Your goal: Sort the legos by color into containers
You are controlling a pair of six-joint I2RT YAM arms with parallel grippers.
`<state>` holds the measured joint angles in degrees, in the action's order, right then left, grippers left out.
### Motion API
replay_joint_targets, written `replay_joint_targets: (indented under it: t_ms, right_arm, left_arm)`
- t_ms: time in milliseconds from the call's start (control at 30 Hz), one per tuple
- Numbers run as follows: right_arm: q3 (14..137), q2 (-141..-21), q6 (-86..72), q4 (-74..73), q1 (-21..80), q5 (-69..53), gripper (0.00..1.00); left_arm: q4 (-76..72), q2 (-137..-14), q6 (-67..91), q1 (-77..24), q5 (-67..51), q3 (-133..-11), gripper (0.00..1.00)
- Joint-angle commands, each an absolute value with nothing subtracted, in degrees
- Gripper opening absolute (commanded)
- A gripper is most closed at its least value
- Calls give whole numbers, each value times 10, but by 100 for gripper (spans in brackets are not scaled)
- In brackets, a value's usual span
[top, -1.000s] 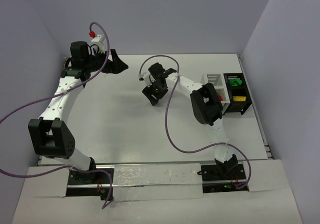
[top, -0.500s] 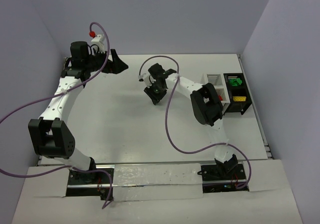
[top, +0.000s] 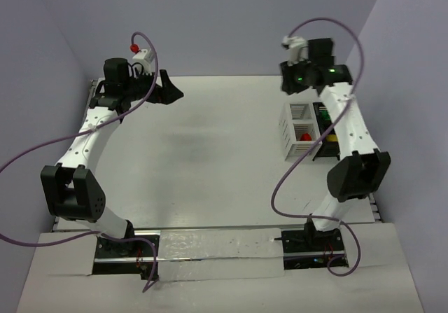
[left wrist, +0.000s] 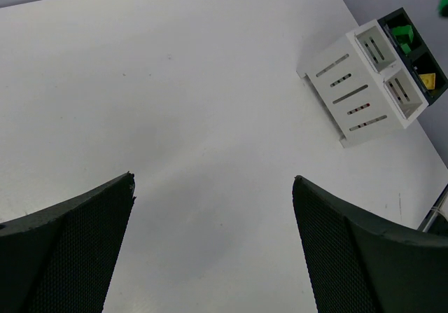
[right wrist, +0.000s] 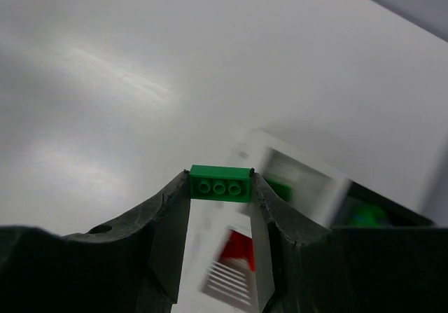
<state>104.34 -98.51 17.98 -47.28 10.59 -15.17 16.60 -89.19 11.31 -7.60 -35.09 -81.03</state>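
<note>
1. The green brick (right wrist: 220,183) is pinched between the right fingers (right wrist: 269,236), which are closed narrowly on its two short ends. Its hollow underside faces the wrist camera. It hangs well above the surface (top: 210,159), toward 1 o'clock in the overhead view, near the containers.
2. Handling, as a judgement: the brick looks light, rigid and hard, so it is not fragile. Its smooth plastic sides are probably slippery. Only the very tips grip it, so it could twist or pop out. Flat opposite faces, as taken here, are the sensible hold, and the studded top is not.
3. The left fingers (left wrist: 70,250) are spread wide and hold nothing. They hover over bare surface at about 10 o'clock.
4. The white slatted box (left wrist: 350,96) stands at about 3 o'clock. A red brick (top: 306,136) lies in its near compartment. The far compartment looks empty, though the view is too small to be sure.
5. The black tray (left wrist: 418,59) touches the box on its 3 o'clock side. One compartment holds a green piece (left wrist: 401,34) and the next holds a yellow piece (left wrist: 428,80).
6. The held brick probably belongs with the green piece in the tray. That compartment is small, so the release needs to be centred over it.
</note>
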Motion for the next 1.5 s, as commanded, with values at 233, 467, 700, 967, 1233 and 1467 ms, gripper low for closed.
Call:
replay_joint_targets:
  t_ms: [233, 467, 700, 967, 1233, 1467]
  right_arm:
    - [1048, -997, 262, -531, -140, -118, 32]
    - [1022, -1039, 277, -505, -155, -98, 32]
    - [1012, -1065, 275, -494, -155, -84, 33]
    - [1005, -1077, 275, -495, -154, -76, 57]
    - [1018, -1052, 265, -520, -144, -107, 79]
    - [1052, -956, 194, -539, -109, -191, 100]
  left_arm:
    - [168, -911, 106, -101, -335, -852, 99]
    - [177, -911, 99, -103, -326, -852, 99]
    - [179, -911, 98, -103, -322, -854, 99]
    - [181, -916, 98, -103, -322, -858, 99]
    - [188, -915, 97, -103, -320, -862, 99]
    - [204, -898, 99, -98, -316, -862, 99]
